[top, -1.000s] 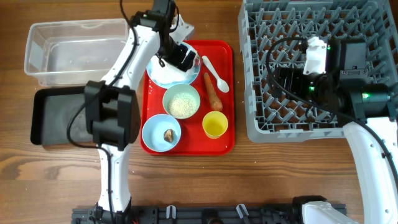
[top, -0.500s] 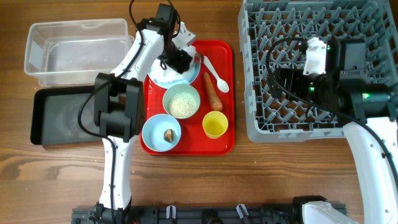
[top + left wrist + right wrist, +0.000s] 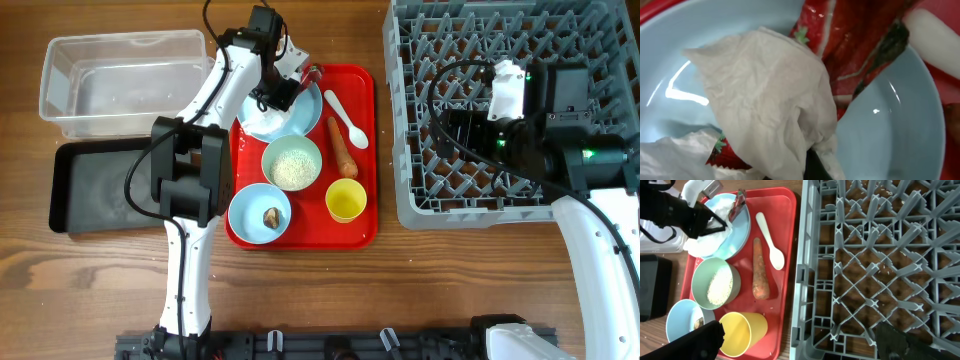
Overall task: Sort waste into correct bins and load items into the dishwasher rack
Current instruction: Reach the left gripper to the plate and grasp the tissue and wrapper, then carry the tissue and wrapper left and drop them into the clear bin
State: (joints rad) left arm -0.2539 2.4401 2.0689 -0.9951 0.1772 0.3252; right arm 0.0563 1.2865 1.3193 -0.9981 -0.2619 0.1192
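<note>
Left wrist view: crumpled white tissue point(image 3: 775, 100) fills the frame and hides most of the left gripper point(image 3: 284, 90); gripper shut. There the light blue plate point(image 3: 890, 130) is cropped at frame edges.

A brown wooden table point(image 3: 420, 290) with visible grain fills the view, evenly lit.

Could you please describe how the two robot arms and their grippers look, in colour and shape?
Both arms have white links and bulky black joint housings, with thin black cables. The left arm ends in a black left gripper. The right arm shows a small green light, a white wrist block, and a black right gripper.
</note>
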